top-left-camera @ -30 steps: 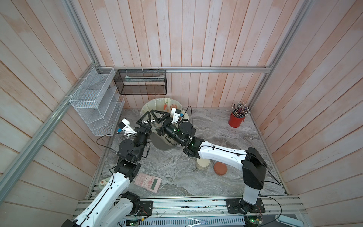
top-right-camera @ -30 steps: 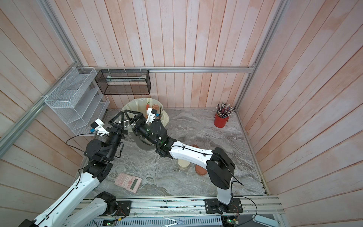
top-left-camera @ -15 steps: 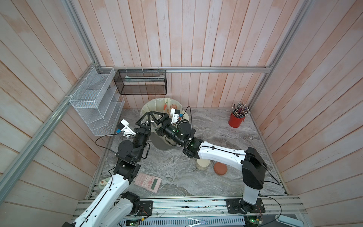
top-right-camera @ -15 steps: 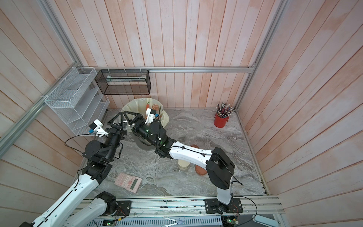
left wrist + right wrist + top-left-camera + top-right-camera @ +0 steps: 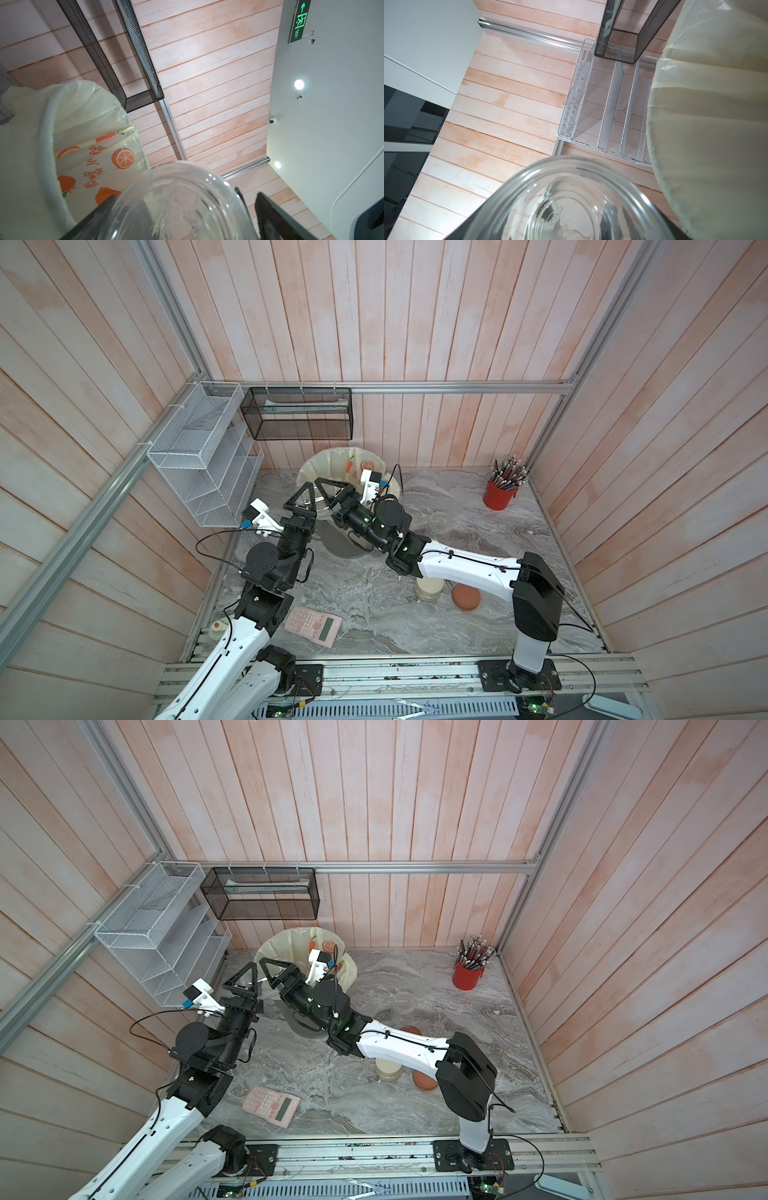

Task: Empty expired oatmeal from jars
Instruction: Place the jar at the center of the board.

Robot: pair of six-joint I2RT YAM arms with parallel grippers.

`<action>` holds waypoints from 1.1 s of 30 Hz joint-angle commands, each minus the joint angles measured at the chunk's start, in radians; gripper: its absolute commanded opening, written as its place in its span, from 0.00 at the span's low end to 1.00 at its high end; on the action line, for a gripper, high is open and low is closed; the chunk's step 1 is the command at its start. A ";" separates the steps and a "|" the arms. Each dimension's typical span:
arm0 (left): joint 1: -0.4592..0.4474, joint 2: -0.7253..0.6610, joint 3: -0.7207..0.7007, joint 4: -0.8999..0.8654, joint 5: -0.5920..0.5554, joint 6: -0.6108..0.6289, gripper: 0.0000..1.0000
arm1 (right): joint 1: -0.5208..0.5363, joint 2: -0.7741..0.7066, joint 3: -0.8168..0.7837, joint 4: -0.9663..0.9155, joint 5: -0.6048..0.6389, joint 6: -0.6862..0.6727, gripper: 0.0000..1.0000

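A clear, lidless jar [image 5: 182,207] [image 5: 571,207] hangs tilted over the near rim of the grey bin with its cream orange-print liner [image 5: 332,458] [image 5: 291,938]. My right gripper [image 5: 332,494] [image 5: 575,224] is shut on this jar, with both fingers against the glass. My left gripper [image 5: 302,499] [image 5: 182,218] stands open around the same jar, and a gap shows beside one finger [image 5: 270,209]. Only a few pale flecks cling inside the glass, and no heap of oatmeal shows. Another empty clear jar [image 5: 440,522] [image 5: 404,1003] stands on the table. A cream-lidded jar [image 5: 429,588] [image 5: 389,1069] stands under my right arm.
A terracotta lid [image 5: 466,596] lies beside the cream-lidded jar, and another terracotta piece [image 5: 410,1029] peeks from behind my right arm. A red pencil cup [image 5: 500,495] stands back right and a pink calculator [image 5: 313,624] lies front left. White [image 5: 203,472] and black [image 5: 297,414] mesh racks hang on the walls.
My left gripper has opened and let go of the jar, while my right gripper has shut on it. Both arms have stayed over the bin's rim.
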State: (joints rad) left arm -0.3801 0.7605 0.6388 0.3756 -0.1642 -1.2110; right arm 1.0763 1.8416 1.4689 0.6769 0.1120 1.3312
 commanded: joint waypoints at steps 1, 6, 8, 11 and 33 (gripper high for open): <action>0.007 -0.029 0.011 0.009 0.010 0.052 1.00 | -0.018 -0.055 -0.013 0.013 0.068 -0.062 0.40; 0.051 -0.049 0.024 -0.037 0.076 0.076 1.00 | -0.018 -0.106 -0.039 -0.020 0.081 -0.113 0.39; 0.062 -0.061 0.029 -0.059 0.106 0.095 1.00 | -0.018 -0.142 -0.069 -0.037 0.094 -0.125 0.39; 0.066 -0.069 0.072 -0.135 0.167 0.175 1.00 | -0.019 -0.203 -0.110 -0.078 0.112 -0.157 0.39; 0.070 -0.223 0.033 -0.476 0.450 0.536 1.00 | -0.009 -0.981 -0.677 -0.712 0.460 -0.208 0.40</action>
State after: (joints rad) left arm -0.3130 0.5549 0.6991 -0.0692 0.2440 -0.7261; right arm 1.0626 0.9054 0.8192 0.0956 0.4789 1.0985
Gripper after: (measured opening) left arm 0.999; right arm 0.881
